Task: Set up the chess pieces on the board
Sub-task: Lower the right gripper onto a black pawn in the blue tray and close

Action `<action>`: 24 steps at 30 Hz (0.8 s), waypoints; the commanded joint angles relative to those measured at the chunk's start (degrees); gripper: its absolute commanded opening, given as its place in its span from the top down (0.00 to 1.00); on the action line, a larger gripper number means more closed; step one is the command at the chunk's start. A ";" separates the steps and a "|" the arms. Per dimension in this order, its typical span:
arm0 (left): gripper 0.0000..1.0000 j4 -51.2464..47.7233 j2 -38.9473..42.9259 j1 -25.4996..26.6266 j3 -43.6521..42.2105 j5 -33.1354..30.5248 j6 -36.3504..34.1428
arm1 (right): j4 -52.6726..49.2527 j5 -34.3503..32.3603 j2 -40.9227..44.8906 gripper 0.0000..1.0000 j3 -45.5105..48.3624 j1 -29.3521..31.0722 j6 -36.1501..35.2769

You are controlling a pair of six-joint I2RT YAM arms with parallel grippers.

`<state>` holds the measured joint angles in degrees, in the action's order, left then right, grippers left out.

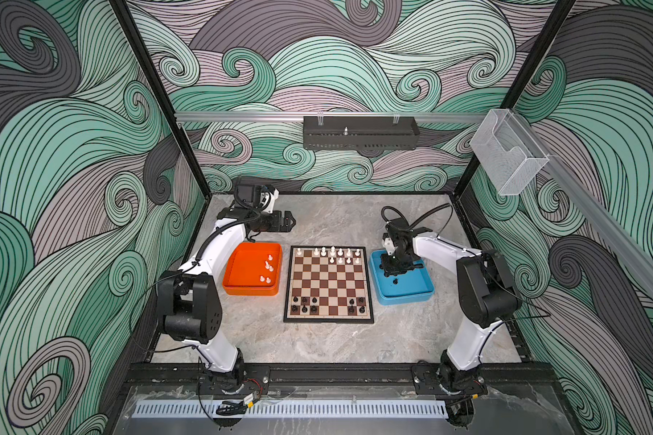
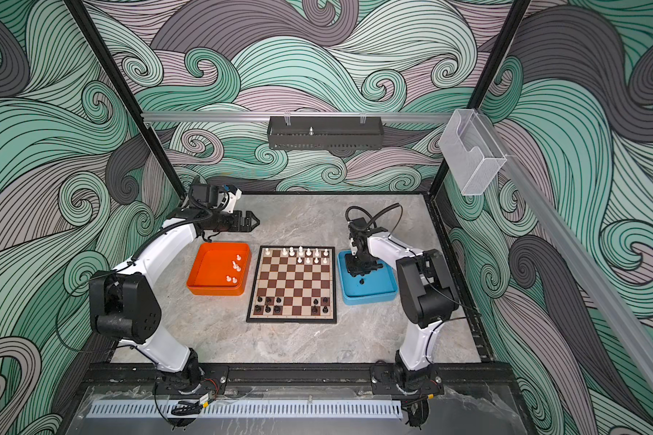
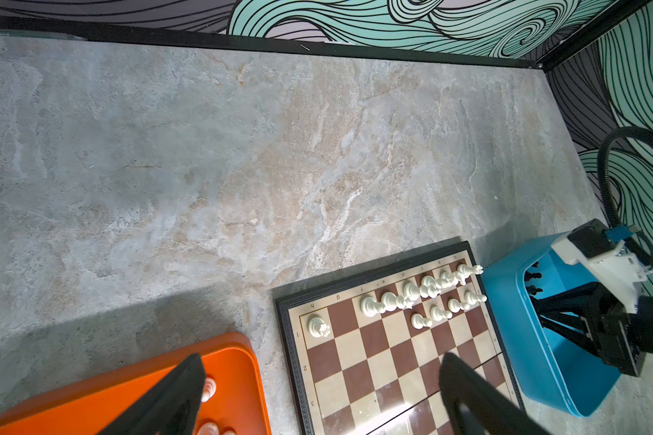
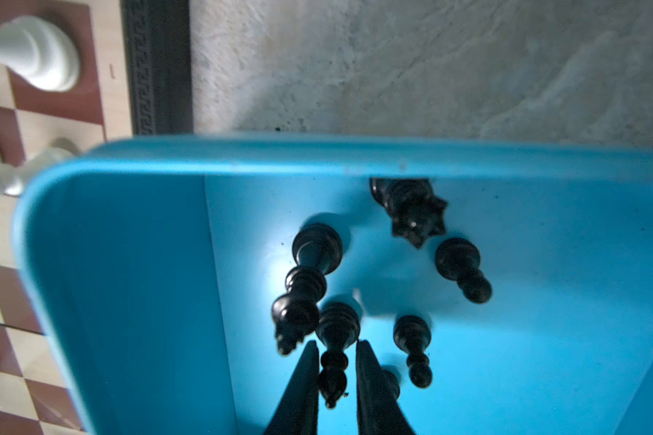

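The board point(image 1: 328, 286) lies mid-table. White chess pieces point(image 1: 332, 254) stand on its two far rows and black ones point(image 1: 304, 305) on its two near rows. My right gripper point(image 4: 336, 344) reaches down into the blue tray point(image 4: 129, 263). Its two fingers press the sides of a black piece point(image 4: 338, 320) standing among several other black pieces point(image 4: 462, 267). In both top views that gripper point(image 1: 393, 269) hides the held piece. My left gripper point(image 3: 321, 361) hangs open and empty above the gap between the orange tray point(image 3: 238, 361) and the board point(image 3: 374, 376).
The orange tray point(image 1: 242, 271) left of the board holds several white pieces point(image 1: 268, 267). One black piece point(image 1: 395, 281) shows in the blue tray point(image 1: 411, 292) near the right gripper. Bare marble table point(image 1: 317, 222) stretches behind the board. Black frame rails border the table.
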<state>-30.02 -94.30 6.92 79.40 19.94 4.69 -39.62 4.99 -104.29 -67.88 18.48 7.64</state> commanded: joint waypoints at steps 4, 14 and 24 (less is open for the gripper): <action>0.01 -1.28 -0.95 0.25 1.59 -0.61 -0.82 | 0.22 -0.34 -0.91 0.81 -1.64 0.32 -0.34; 0.01 -1.36 -1.32 0.27 1.71 -0.69 -1.00 | 0.44 -0.24 -1.70 0.81 -2.00 0.35 -0.52; 0.01 -1.35 -1.24 0.24 1.68 -0.70 -1.03 | 0.09 -0.45 -0.16 0.87 -2.17 0.47 -0.70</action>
<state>-30.06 -95.07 6.90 79.40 19.73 4.45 -38.98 4.97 -105.67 -68.66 18.48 7.46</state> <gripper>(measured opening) 0.986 0.135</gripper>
